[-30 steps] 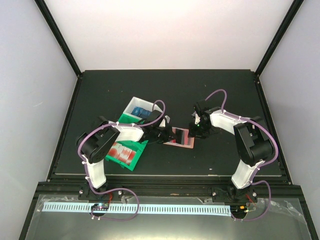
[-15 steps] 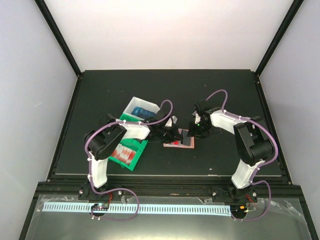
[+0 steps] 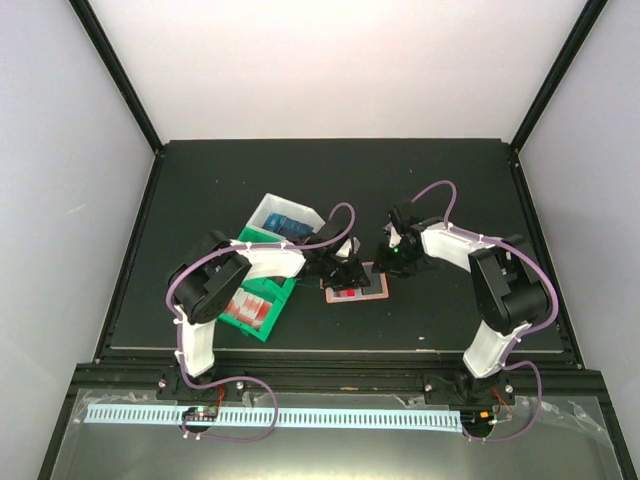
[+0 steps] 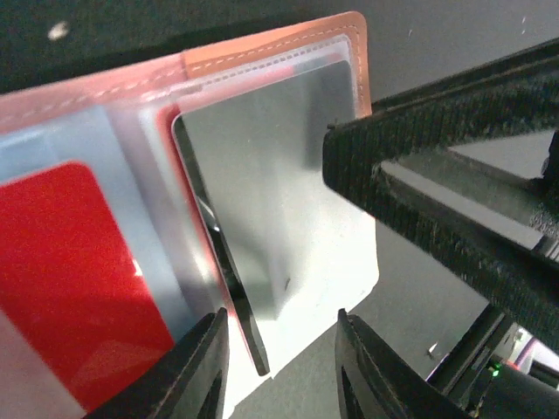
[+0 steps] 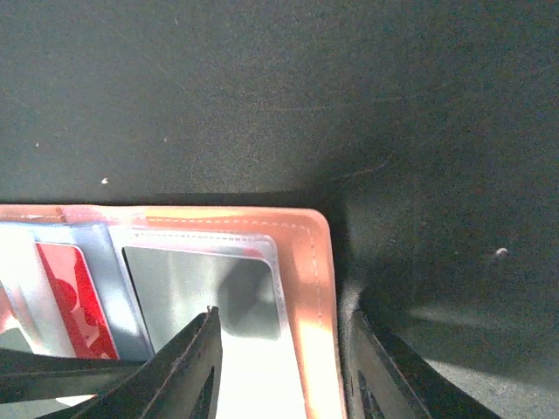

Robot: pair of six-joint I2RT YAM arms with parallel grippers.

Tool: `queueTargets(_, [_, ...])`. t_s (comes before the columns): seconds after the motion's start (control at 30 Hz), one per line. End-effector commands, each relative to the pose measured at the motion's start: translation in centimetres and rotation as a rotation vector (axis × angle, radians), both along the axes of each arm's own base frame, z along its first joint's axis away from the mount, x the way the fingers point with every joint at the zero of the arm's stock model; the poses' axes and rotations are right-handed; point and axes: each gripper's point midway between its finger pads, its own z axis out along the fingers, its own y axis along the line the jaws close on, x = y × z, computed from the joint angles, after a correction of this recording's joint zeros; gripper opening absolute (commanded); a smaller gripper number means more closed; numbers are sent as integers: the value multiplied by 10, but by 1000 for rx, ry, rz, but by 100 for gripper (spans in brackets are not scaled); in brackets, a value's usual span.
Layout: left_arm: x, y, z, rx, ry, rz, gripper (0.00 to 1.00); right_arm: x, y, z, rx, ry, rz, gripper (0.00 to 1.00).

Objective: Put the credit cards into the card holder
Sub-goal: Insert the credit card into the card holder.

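A dark matte table surface (image 5: 279, 87) fills the upper half and the right side of the frame, with a few pale specks on it. At lower left lies the open salmon-brown, stitched, leather-like card holder (image 5: 306, 253). Its right edge sits between the two black fingers of the right gripper (image 5: 279, 340), which stand apart at the bottom edge. The holder's clear right-hand pocket holds a grey silvery card (image 5: 192, 288), and a red card (image 5: 74, 297) sits just left of it. A black bar (image 5: 61, 371) crosses the lower left corner.

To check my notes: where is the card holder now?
In the top view the card holder lies open on the table, just right of the green bin, between the left gripper and the right gripper.
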Motion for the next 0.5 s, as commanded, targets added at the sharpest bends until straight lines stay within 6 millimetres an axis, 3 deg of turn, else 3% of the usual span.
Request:
queueTargets(0.0, [-1, 8, 22, 59, -46, -25, 36, -7, -6, 2, -37, -9, 1, 43])
queueTargets(0.23, [-1, 8, 34, 60, -56, -41, 39, -9, -12, 9, -56, -29, 10, 46])
queueTargets(0.47, [1, 21, 83, 60, -187, -52, 52, -4, -21, 30, -105, -104, 9, 49])
